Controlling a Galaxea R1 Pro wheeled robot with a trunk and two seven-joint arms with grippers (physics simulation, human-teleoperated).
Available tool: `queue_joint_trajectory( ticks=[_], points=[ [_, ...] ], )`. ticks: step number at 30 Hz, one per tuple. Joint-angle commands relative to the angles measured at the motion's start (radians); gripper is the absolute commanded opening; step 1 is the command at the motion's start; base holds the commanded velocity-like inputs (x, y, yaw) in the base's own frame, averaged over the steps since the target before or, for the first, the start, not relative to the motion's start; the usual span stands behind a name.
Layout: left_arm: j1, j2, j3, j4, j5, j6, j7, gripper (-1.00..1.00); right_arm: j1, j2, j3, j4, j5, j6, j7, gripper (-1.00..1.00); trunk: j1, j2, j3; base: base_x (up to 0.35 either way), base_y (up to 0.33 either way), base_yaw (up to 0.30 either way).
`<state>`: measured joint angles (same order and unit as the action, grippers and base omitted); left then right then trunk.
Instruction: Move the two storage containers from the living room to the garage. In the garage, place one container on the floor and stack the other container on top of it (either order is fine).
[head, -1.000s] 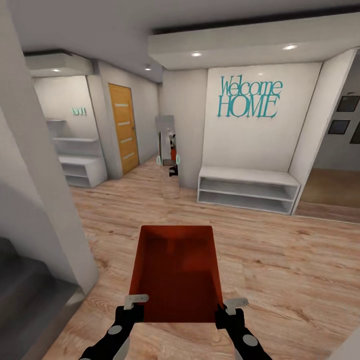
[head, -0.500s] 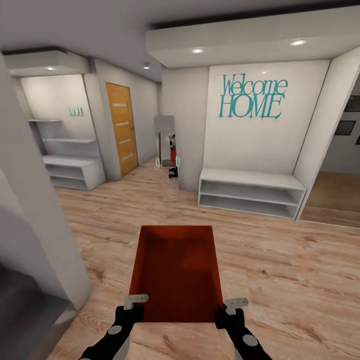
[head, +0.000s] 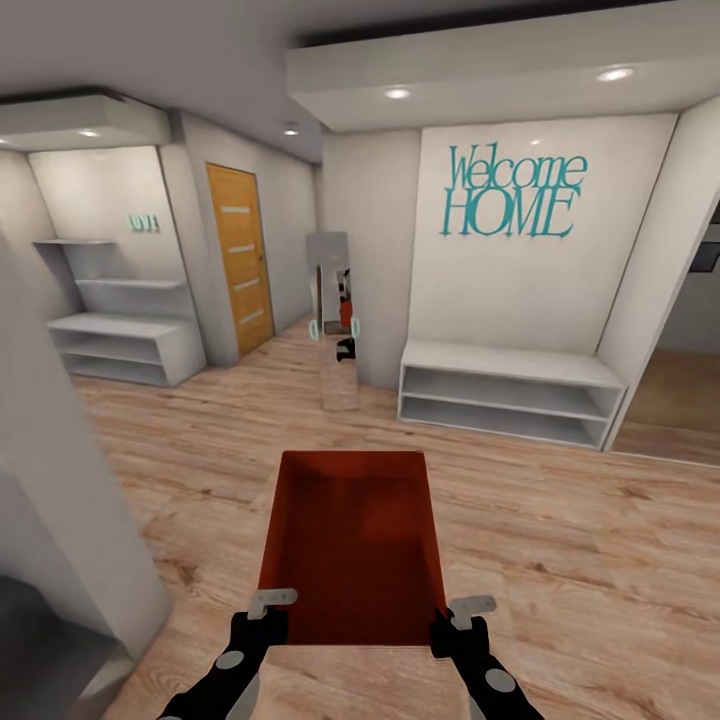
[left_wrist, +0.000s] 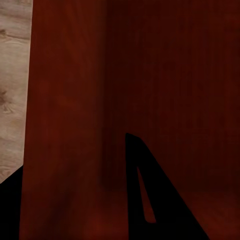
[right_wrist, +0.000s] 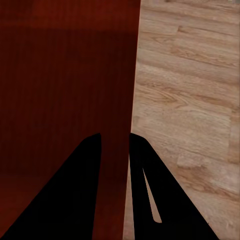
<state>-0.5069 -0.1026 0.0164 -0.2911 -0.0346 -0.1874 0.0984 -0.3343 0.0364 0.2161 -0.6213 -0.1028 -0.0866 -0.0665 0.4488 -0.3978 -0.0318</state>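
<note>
Both arms black w/ grey oval patches; left pincer (head: 268, 606) & right pincer (head: 462, 612) pale grey.

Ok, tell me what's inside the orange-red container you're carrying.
Nothing: the storage container shows bare orange-red walls and bottom. Only the near corners, behind the left gripper and right gripper, are covered.

View: my head camera has rolled forward since a second ago; the whole scene has spread outward.
Wall at my left (head: 60, 480): takes up less of the picture.
White shelf unit (head: 120, 345): more revealed.
Bench (head: 510, 390): shifted right.
</note>
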Motion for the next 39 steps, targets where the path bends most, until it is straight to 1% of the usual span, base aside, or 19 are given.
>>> queue_joint_trajectory(
  ticks=[1,39],
  points=[
    [-0.001,0.029,0.011,0.003,0.000,-0.004,0.044,-1.00,-0.002,-0.001,0.011,-0.003,-0.006,-0.051,0.013,-1.00,0.001,-0.002,-0.002,0.331,0.000,0.000],
    [-0.001,0.029,0.011,0.003,0.001,-0.006,0.044,-1.00,-0.002,-0.001,0.011,-0.003,-0.006,-0.051,0.013,-1.00,0.001,-0.002,-0.002,0.331,0.000,0.000]
  ],
)
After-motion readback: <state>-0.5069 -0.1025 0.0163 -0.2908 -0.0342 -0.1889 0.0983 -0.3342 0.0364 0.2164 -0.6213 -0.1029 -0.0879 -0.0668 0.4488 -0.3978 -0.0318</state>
